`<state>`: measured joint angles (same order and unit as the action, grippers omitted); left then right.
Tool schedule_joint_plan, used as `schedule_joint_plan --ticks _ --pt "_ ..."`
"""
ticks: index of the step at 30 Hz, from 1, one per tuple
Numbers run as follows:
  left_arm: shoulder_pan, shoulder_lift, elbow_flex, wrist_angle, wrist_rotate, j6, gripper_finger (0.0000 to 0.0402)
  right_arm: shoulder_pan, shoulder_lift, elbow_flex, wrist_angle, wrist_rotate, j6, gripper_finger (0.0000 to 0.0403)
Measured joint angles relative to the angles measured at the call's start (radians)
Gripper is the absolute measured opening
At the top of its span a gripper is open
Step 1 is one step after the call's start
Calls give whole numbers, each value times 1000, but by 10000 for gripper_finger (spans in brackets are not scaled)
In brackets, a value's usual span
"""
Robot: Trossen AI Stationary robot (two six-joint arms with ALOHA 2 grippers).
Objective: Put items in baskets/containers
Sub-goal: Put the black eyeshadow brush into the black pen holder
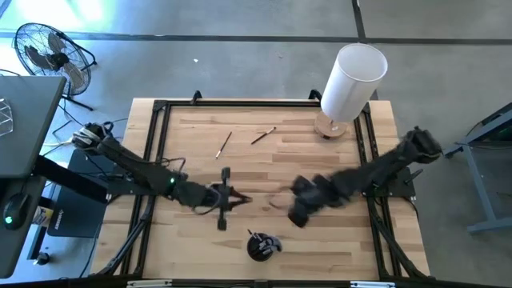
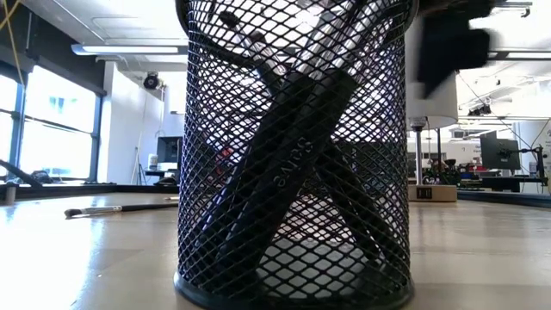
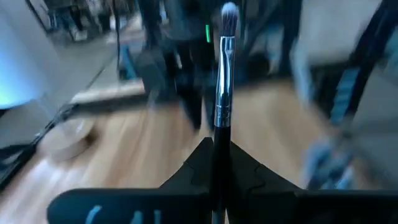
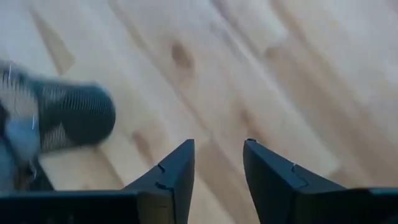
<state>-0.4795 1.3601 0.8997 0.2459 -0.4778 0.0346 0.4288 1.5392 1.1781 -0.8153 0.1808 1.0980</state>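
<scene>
Starting at your left, the left gripper [image 1: 226, 199] sits over the middle of the pale wooden table [image 1: 192, 240], its fingers pinched tight on a thin makeup brush with a dark handle, silver ferrule and grey-blue bristle tip [image 3: 222, 93]. In the left wrist view that held brush stands straight up out of the closed fingers, bristles pointing away from the wrist.

Farther back on the table from this gripper you see two loose brushes: one thin dark-handled brush [image 1: 224, 144] and, just to its right, a second thin dark-handled brush [image 1: 263, 135], lying apart from each other.

Toward the near edge, between the two arms, stands the small round black mesh cup [image 1: 262, 246], with several dark brushes leaning inside it; the low view looks straight through its mesh [image 2: 293, 155].

Right of centre, the right gripper [image 1: 298, 210] hovers with its fingers spread and nothing between them; its wrist view shows only bare wood there, the cup [image 4: 65, 118] off to one side.

The tall white cylinder [image 1: 352, 80] stands at the far right corner.
</scene>
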Motion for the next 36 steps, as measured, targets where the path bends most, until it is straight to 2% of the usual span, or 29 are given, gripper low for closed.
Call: schedule_joint_plan --ticks 3,7,12,14,16,24,30,36 --pt "-51 48 -1 170 -50 -61 7 131 -77 -142 76 76 172 121" --pt "-107 148 -2 396 -108 -119 7 276 -146 -323 283 153 358 111" --pt "-169 334 -2 688 -203 -170 7 371 -160 -467 587 220 428 84" --pt "-188 408 1 809 -243 -171 7 383 -160 -500 669 229 420 72" --pt "-200 473 29 862 -265 -171 7 386 -160 -515 716 228 409 62" --pt "-208 639 155 815 -273 -172 14 383 -160 -513 724 198 357 33" --pt "-208 657 192 693 -291 -201 66 383 -160 -512 724 162 356 24" --pt "-208 657 213 656 -292 -201 82 383 -160 -512 724 152 333 24"
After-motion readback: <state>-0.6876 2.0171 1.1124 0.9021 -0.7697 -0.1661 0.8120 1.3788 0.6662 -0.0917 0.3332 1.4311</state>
